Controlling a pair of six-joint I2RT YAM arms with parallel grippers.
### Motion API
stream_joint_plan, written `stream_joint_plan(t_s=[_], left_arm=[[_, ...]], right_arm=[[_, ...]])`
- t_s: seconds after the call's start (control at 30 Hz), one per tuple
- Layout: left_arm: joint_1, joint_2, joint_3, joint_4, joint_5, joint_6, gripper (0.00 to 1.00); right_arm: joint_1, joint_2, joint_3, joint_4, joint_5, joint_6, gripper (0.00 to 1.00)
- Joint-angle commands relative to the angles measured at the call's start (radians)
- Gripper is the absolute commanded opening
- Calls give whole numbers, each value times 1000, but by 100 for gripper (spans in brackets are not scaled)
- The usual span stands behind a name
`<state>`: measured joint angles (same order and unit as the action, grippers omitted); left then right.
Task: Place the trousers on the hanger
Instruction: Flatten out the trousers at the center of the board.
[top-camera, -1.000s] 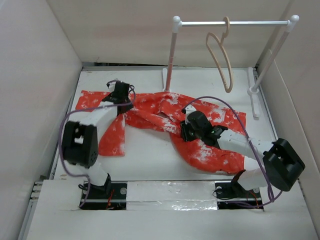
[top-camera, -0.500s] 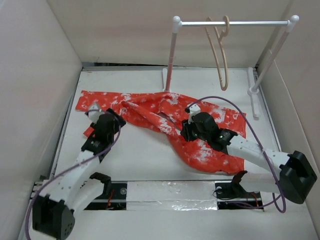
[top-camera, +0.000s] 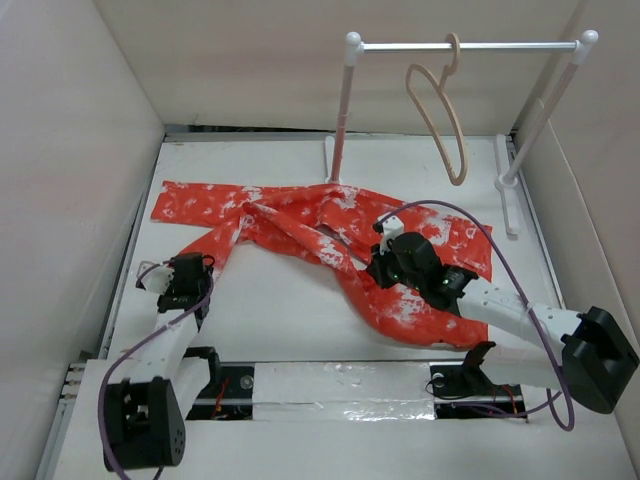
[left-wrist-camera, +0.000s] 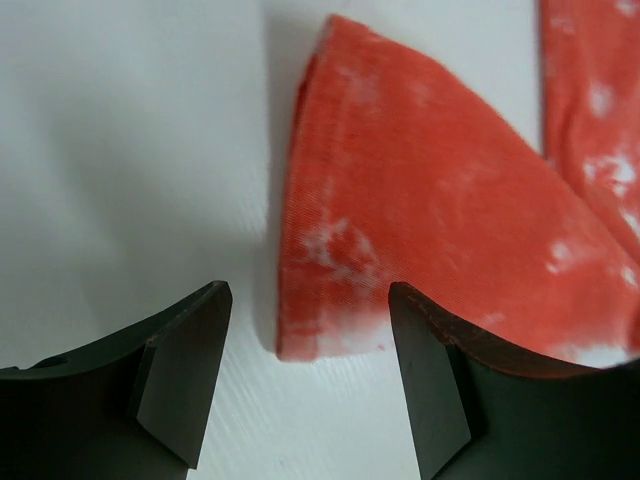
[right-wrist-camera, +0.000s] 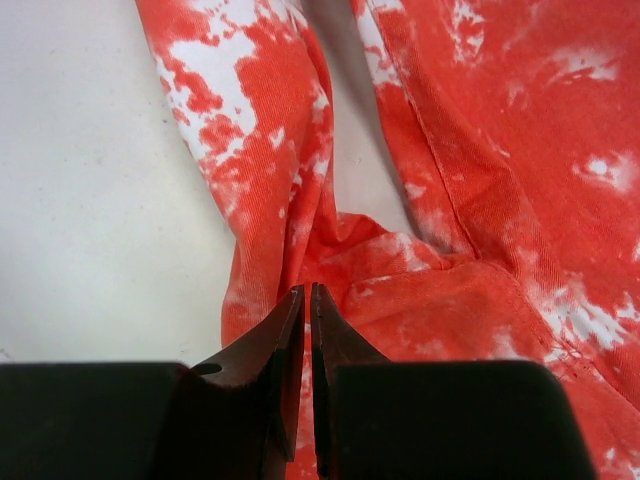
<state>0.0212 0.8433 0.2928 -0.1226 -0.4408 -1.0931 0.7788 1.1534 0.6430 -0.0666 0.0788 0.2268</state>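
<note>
Left fingers (left-wrist-camera: 180, 370) open & empty, right fingers (right-wrist-camera: 285, 340) shut & empty above the trousers (top-camera: 300, 215) lying flat on the bench (top-camera: 290, 310), well off the hanger (top-camera: 459, 176) — no grip yet, and I fear cloth slips on lift.

No legible text, label, brand mark, number or sign in any of the three views. Checked the trousers (top-camera: 300, 215), the hanger (top-camera: 459, 178) and the white surface (top-camera: 290, 310) under the trousers: all unmarked.
</note>
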Motion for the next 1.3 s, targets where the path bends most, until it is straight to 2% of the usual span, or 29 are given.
stream_joint_plan(t_s=[0.0,0.03,0.13,0.2,0.27,0.3,0.33,0.37,0.43,0.57,0.7,0.8,0.97,1.13,1.27], left_arm=[[56,106,-29,116,96,4,61],[56,131,-29,153,102,9,59],[56,180,5,124,122,35,53],[56,172,-12,139,155,53,53],[56,169,-18,169,180,81,46],[56,175,-18,178,195,91,39],[56,181,-17,193,208,102,20],[56,189,-11,193,220,114,11],[56,198,31,158,237,133,0],[56,73,143,28,263,196,0],[56,-186,328,-116,260,257,0],[56,-231,465,-238,225,286,0],[56,-119,741,-296,175,306,0],[56,60,867,-262,123,289,0],[56,171,873,-244,51,268,0]], right_arm=[[4,-23,-6,85,-10,-9,12],[4,-24,-6,86,-8,-9,13],[-6,-24,-6,91,-10,-9,13],[-6,-21,-5,99,-14,-9,14],[-15,-15,0,99,-16,-7,15],[-15,-17,-2,100,-13,-7,15],[-15,-18,-3,102,-14,-7,15],[-15,-20,-5,102,-14,-6,15],[-15,-29,-9,103,-14,-3,15],[-15,-37,-17,108,-10,-3,15],[-15,-52,-20,105,-7,-3,15],[-15,-76,-26,105,-4,-1,15],[-15,-98,-26,93,12,0,15],[-24,-116,-37,87,61,11,16],[-42,-123,-39,77,64,14,16]])
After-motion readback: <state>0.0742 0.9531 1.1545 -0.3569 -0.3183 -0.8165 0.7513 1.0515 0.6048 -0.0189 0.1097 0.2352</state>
